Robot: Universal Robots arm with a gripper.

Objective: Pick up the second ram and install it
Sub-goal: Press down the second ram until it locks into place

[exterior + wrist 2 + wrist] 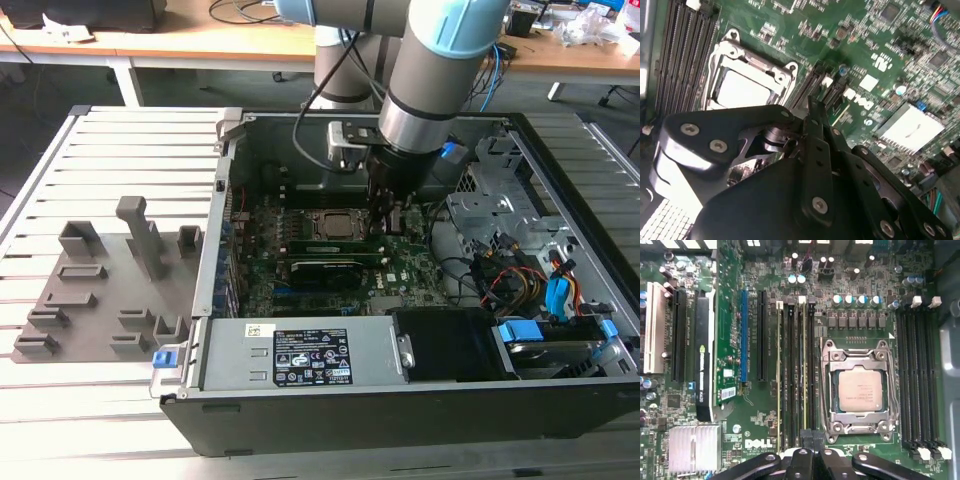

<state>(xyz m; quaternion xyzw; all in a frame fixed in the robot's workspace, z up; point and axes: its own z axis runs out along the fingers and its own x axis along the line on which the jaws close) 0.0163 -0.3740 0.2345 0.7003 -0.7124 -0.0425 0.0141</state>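
The second ram [803, 365], a thin green stick with a yellowish top edge, stands in a memory slot beside the processor socket [860, 390] in the first wrist view. My gripper [807, 436] is shut, its fingertips pressed together right over one end of that stick; whether they touch it I cannot tell. Another such stick [778, 365] sits two slots away. In the exterior view my gripper [383, 215] reaches down into the open computer case, just beside the socket [335, 225]. In the second wrist view the shut fingers [813, 107] point at the slots next to the socket [747, 82].
A grey slotted holder tray [100, 290] lies on the table at the exterior view's left. A power supply [300, 355] lines the case's near side, with drive bays and cables [520, 270] at the right. A black card [325, 270] and a finned heatsink [694, 447] stand near the slots.
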